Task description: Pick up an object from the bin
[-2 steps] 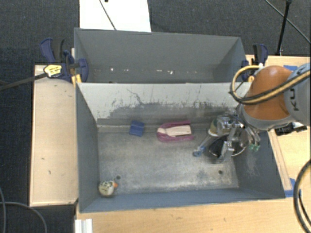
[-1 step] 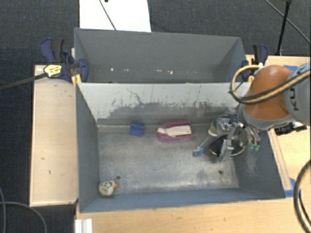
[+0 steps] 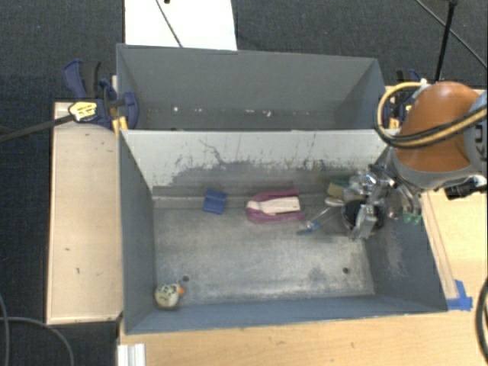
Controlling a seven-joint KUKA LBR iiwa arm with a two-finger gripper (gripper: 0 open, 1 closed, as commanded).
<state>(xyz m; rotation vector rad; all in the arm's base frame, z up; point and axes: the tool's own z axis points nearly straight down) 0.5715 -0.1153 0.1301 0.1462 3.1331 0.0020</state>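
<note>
Gripper (image 3: pixel 358 213): low over the right end of the bin (image 3: pixel 259 269), near the back wall; its opening cannot be made out.
Nearest thing: slim blue-grey piece (image 3: pixel 311 226), just beside the gripper toward the left wall (long axis roughly along the back wall).
Count: 1 olive scrap (image 3: pixel 335 190), 1 pink-and-purple packet (image 3: pixel 273 207), 1 blue block (image 3: pixel 215 202), 1 pale ball (image 3: pixel 169 295) in the front-left corner.

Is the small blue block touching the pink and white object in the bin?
No: the blue block lies apart from the pink and white object, with bare bin floor between them.
</note>
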